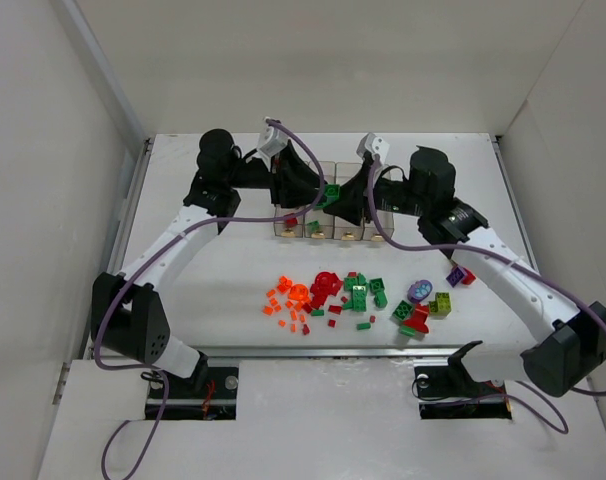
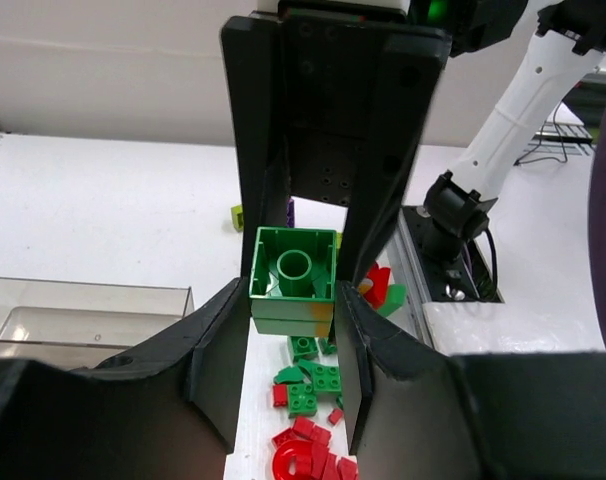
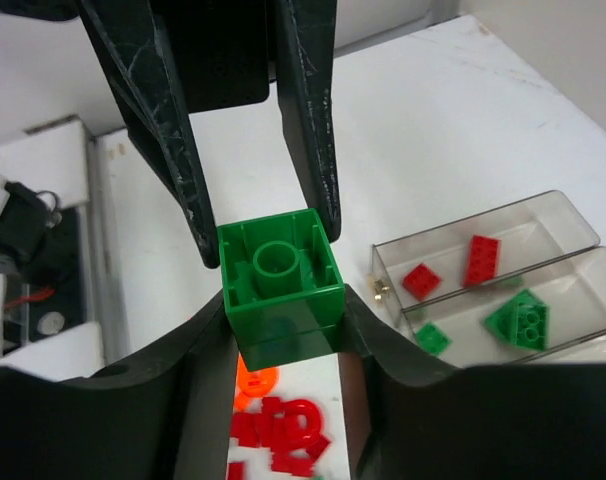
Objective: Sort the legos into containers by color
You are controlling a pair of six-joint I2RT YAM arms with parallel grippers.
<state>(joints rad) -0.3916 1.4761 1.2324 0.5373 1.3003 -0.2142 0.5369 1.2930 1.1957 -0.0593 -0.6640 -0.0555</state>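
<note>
A dark green brick (image 1: 332, 191) hangs above the row of clear containers (image 1: 301, 228), and both grippers meet on it. My left gripper (image 2: 293, 300) is shut on the brick (image 2: 293, 280), hollow underside toward the camera. My right gripper (image 3: 283, 312) comes from the opposite side with both fingers pressed against the same brick (image 3: 280, 285). One bin (image 3: 543, 215) holds two red bricks (image 3: 480, 258), and the bin beside it holds green pieces (image 3: 518, 320). Loose legos lie nearer the bases: orange (image 1: 288, 300), red (image 1: 325, 287), green (image 1: 363, 293), purple (image 1: 419, 291), lime (image 1: 441, 303).
A purple and a red piece (image 1: 459, 275) lie apart under the right forearm. White walls close the table on the left, back and right. An end bin (image 2: 83, 310) shows at the left of the left wrist view.
</note>
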